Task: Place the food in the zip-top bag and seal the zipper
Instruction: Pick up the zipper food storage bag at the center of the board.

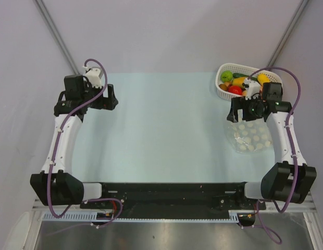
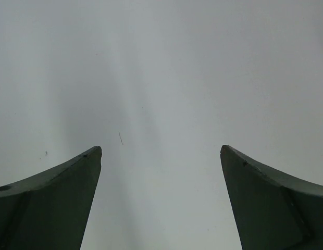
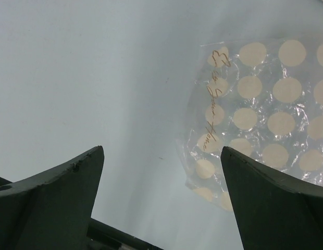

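The zip-top bag (image 1: 251, 138) is lying flat on the surface (image 1: 161, 130) just in front of the basket (image 1: 222, 92), which is holding the food (image 1: 235, 89). The bag's long axis and mouth direction cannot be told. The right gripper (image 3: 161, 149) is hovering beside the bag's edge, jaws wide and empty. The left gripper (image 2: 161, 148), far left of the basket, is gaping likewise.

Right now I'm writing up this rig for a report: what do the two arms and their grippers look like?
Both arms match: the left arm and right arm have white links with black joint housings. A purple cable loops along each. The left gripper and right gripper have dark tapering wedge-shaped fingers; no markings show.
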Available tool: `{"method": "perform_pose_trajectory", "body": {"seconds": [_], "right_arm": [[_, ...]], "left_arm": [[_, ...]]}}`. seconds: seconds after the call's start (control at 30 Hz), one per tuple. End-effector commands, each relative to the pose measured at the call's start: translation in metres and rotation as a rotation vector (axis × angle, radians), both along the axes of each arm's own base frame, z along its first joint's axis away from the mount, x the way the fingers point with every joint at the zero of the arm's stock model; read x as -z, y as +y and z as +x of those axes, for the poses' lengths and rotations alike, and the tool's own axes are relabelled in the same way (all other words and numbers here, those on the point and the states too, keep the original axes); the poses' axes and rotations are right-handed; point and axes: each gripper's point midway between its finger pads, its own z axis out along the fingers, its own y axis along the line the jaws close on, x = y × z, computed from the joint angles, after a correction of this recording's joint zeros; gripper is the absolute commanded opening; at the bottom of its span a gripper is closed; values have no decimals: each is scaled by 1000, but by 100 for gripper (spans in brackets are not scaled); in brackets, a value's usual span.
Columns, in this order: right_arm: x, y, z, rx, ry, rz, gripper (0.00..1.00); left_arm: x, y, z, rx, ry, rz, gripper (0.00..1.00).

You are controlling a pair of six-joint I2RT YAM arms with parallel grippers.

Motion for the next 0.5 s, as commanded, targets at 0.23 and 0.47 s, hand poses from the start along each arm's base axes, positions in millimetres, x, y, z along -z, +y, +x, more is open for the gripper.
{"method": "perform_pose_trajectory", "body": {"seconds": [0.23,0.47], "right_arm": [[26,-80,-37,150,129,30,100],[62,-145,-57,267,219,-31,100]], "left_arm": [[-13,-33,-1,123,-38,48,100],[-15,-49,-1,176,-45,28,100]]}}
